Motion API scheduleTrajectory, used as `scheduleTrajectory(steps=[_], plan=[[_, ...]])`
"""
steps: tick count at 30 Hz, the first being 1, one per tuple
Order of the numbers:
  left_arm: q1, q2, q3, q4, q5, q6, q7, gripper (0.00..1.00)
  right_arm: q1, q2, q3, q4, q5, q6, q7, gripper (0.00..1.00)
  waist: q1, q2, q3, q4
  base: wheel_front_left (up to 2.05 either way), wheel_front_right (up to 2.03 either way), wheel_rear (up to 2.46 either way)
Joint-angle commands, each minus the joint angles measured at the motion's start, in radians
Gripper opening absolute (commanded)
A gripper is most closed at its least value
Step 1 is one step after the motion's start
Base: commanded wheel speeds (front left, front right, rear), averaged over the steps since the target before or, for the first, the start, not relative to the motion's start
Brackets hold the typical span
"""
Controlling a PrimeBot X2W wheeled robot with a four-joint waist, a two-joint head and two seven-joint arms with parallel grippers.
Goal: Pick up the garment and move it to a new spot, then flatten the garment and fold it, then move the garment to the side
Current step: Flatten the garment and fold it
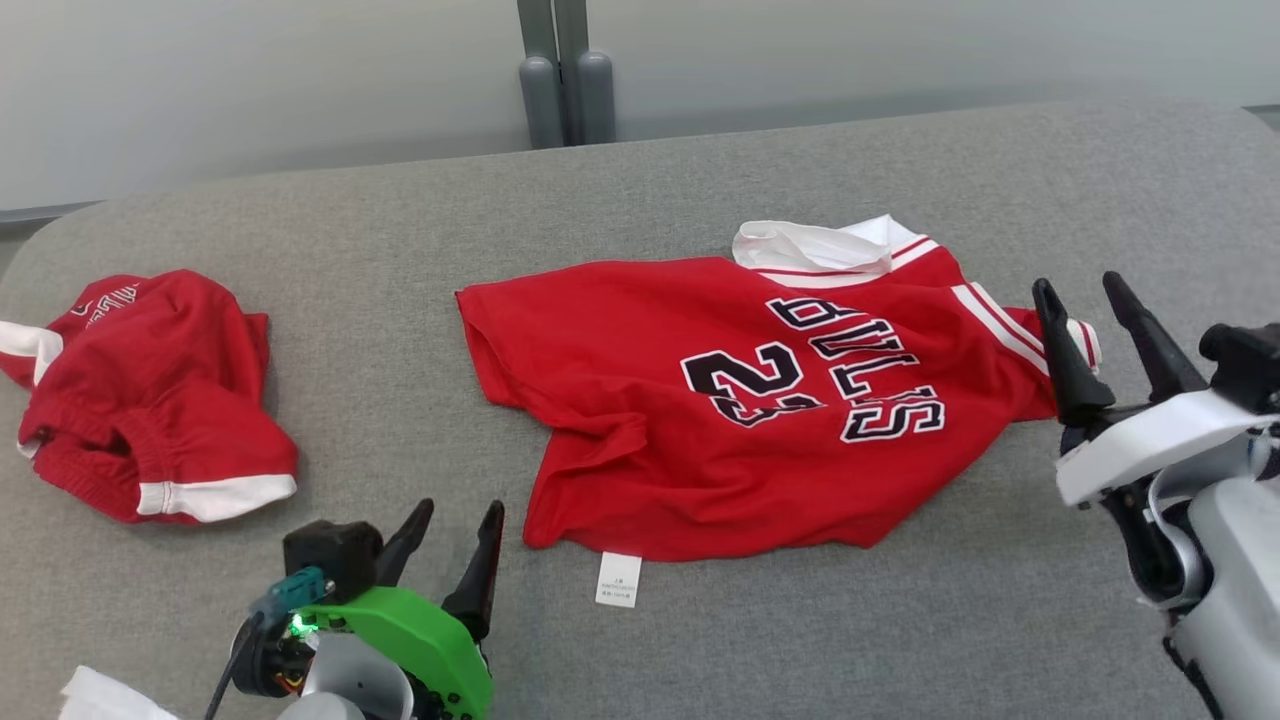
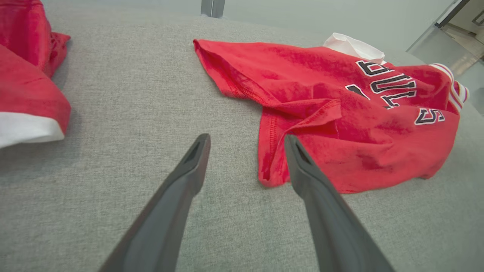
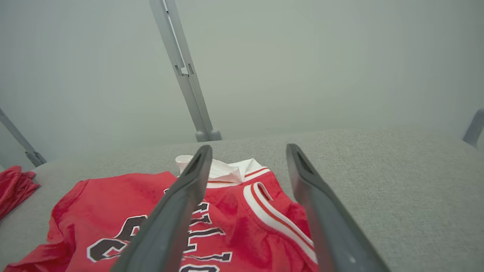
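Much bare surface (image 1: 380, 330) separates the jersey (image 1: 640, 400) hem from shorts (image 1: 150, 400)

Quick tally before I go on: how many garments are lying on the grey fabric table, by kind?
Red jersey with black BULLS 23 lettering: 1
Crumpled red shorts with white trim: 1
Total: 2

The jersey (image 1: 620, 400) is soft matt red cloth, the table cover (image 1: 400, 250) coarse grey woven fabric.
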Motion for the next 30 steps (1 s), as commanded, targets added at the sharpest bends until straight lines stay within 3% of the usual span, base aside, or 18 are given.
scheduleTrajectory(steps=[1, 6, 11, 12, 14, 16, 18, 24, 30], plan=[[-0.026, -0.002, -0.012, 0.017, -0.009, -0.012, 0.017, 1.0, 0.029, 0.027, -0.021, -0.017, -0.027, 0.0, -0.007, 1.0, 0.0, -0.0001, 0.014, -0.021, 0.0, 0.0, 0.0], [-0.065, -0.017, -0.042, 0.078, -0.031, -0.045, 0.081, 1.0, 0.076, 0.108, -0.047, -0.043, -0.087, 0.0, -0.012, 1.0, 0.0, -0.0001, 0.029, -0.048, 0.0, 0.0, 0.0], [-0.118, -0.042, -0.057, 0.158, -0.053, -0.071, 0.134, 1.0, 0.081, 0.14, -0.039, -0.042, -0.115, 0.0, -0.01, 1.0, 0.0, -0.0001, 0.036, -0.066, 0.0, 0.0, 0.0], [-0.126, -0.044, -0.06, 0.175, -0.056, -0.075, 0.141, 0.95, 0.079, 0.143, -0.034, -0.04, -0.117, 0.0, -0.01, 1.0, 0.0, -0.0001, 0.037, -0.068, 0.0, 0.0, 0.0], [-0.146, -0.052, -0.063, 0.215, -0.065, -0.084, 0.156, 0.57, 0.073, 0.147, -0.027, -0.035, -0.118, 0.0, -0.01, 1.0, 0.0, -0.0001, 0.039, -0.071, 0.0, 0.0, 0.0], [-0.164, -0.053, -0.075, 0.258, -0.056, -0.093, 0.167, 0.38, 0.066, 0.15, -0.021, -0.031, -0.119, 0.0, -0.011, 1.0, 0.0, -0.0001, 0.039, -0.074, 0.0, 0.0, 0.0], [-0.175, -0.066, -0.068, 0.283, -0.068, -0.106, 0.151, 0.0, 0.06, 0.155, -0.02, -0.028, -0.114, 0.0, -0.011, 1.0, 0.0, -0.0001, 0.038, -0.073, 0.0, 0.0, 0.0], [-0.156, -0.057, -0.047, 0.283, -0.1, -0.122, 0.144, 0.0, 0.074, 0.161, -0.028, -0.014, -0.112, 0.0, -0.011, 1.0, 0.0, -0.0001, 0.022, -0.047, 0.0, 0.0, 0.0], [-0.082, 0.0, -0.014, 0.182, -0.13, -0.075, 0.168, 0.0, 0.094, 0.156, -0.033, 0.0, -0.104, 0.0, -0.004, 1.0, 0.0, -0.0001, 0.008, -0.008, 0.0, 0.0, 0.0]])
